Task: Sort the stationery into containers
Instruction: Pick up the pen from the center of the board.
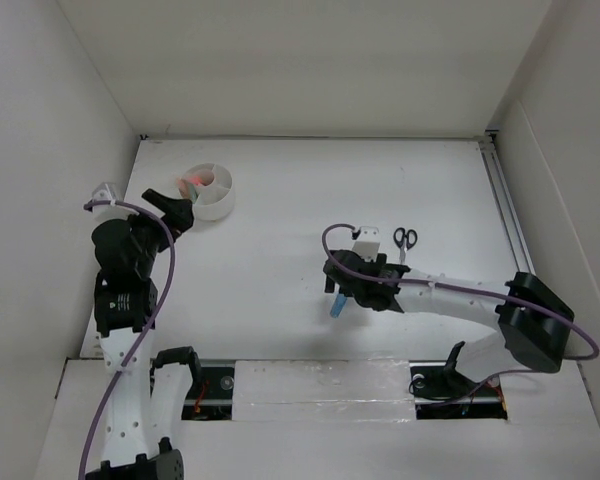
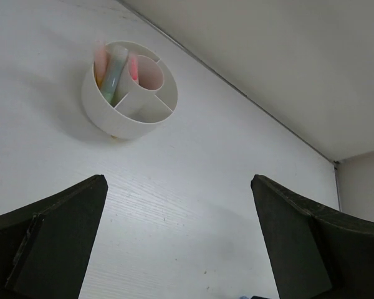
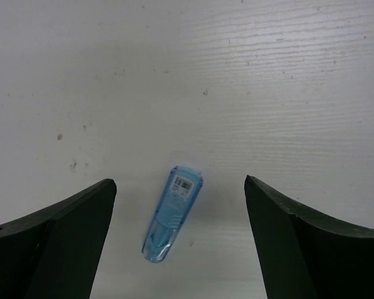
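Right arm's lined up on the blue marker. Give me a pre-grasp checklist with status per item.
1. Right gripper open: ok, jaws wide apart, nothing held.
2. Blue marker between the fingers: ok, lying flat, tilted, a little left of centre.
3. Height above the table: cannot tell.
4. Neighbours clear: ok, scissors lie well apart from the marker.
5. Room in the white tub: ok, one compartment holds pink and green items, another shows bare.
6. Left gripper out of the way: ok, open, empty, short of the tub.
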